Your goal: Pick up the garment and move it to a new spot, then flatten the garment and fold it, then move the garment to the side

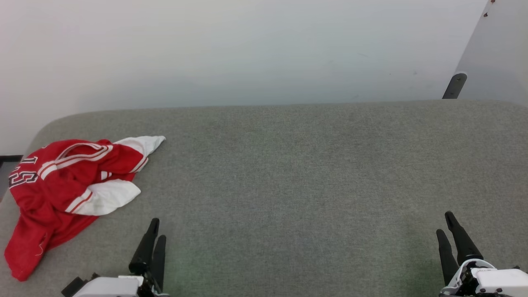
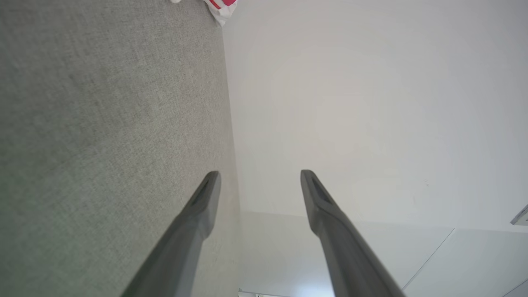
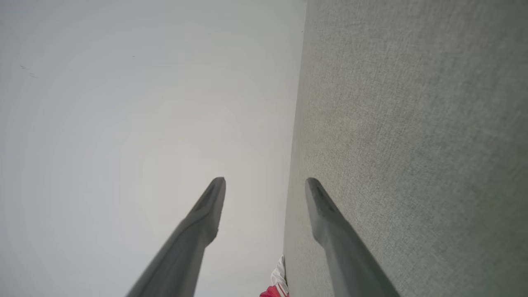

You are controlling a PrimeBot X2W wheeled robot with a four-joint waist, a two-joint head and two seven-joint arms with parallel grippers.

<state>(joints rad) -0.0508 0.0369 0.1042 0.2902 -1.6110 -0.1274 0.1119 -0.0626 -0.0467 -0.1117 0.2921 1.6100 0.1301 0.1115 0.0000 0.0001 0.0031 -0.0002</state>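
Grey woven fabric covers the padded table (image 1: 288,173) that spreads across the head view, its far edge meeting a plain white wall (image 1: 247,53). At about 9 o'clock, close to the table's left edge, lies the garment (image 1: 62,185), a red jersey crumpled in a loose heap. One white sleeve (image 1: 142,144) pokes out toward 2 o'clock. A second patch of white with red-and-white striped trim lies folded across the middle. Black white-outlined lettering shows at the heap's 9 o'clock side, and a red tail of cloth trails down toward 7 o'clock. The left gripper (image 1: 158,229) rises from the bottom edge at 7 o'clock, near the heap's 4 o'clock side but apart from it, touching no cloth. The right gripper (image 1: 444,222) stands at 5 o'clock, well apart from the garment, over bare fabric. Neither one touches the table. In the left wrist view the two dark fingers (image 2: 206,198) are parted with a clear gap and nothing between them, and a scrap of red-and-white cloth sits at the 12 o'clock edge. The right wrist view shows that gripper spread just as wide and empty, with a scrap of the cloth at 6 o'clock. A dark post (image 1: 454,86) leans beyond the table's far edge at 2 o'clock.
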